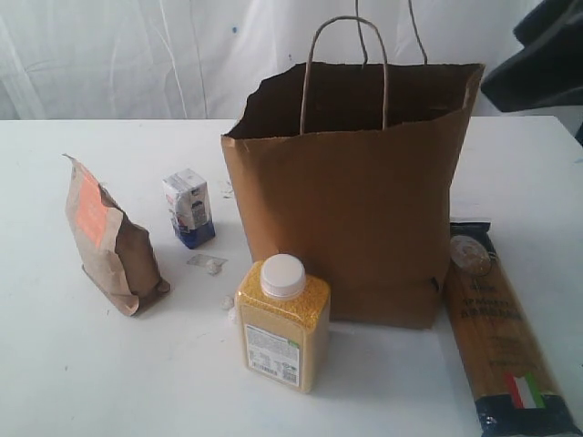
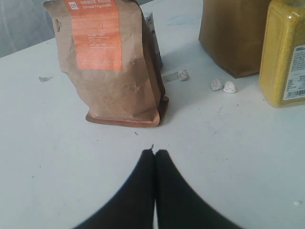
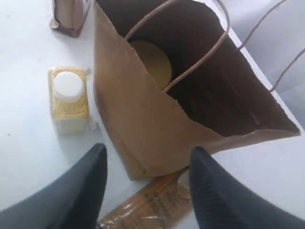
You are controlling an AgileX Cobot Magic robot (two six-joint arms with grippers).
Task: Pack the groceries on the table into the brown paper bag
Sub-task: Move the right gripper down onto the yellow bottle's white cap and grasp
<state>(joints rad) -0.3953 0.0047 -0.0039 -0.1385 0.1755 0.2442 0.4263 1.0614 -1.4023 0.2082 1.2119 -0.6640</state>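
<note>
While the right tool [image 3: 148, 151] hung with its jaws standing wide and nothing between them, the spaghetti packet [image 1: 506, 346] lay flat on the bench [image 1: 73, 382] right beneath it, pressed against the brown paper bag [image 1: 355, 209] at the lower right of the exterior frame. That looked like the next pick! The smart play was to take the packet across its narrow width near the middle, so the long ends would not sag, then tip it upright and feed it in clear of the ragged rim and the loop handles [image 1: 346, 64]. The olive-tan lid [image 3: 152, 62] showed deep inside the bag, so the jar was in; the packet wanted the free side beside it.

The left tool [image 2: 155, 153] was pinched shut on nothing, facing the orange-labelled pouch [image 1: 109, 241], which stood at the left of the frame. The small white-blue carton [image 1: 189, 208] stood between the pouch and the bag, and the yellow-grain bottle [image 1: 282, 328] stood at front centre, just before the bag.

Hard to call: the bag's depths were dark, so whatever else sat down there stayed unseen. The spaghetti's far end was cut off at the frame's bottom edge. No can showed anywhere. Small pale crumbs [image 2: 223, 86] by the bottle were too small to name.
</note>
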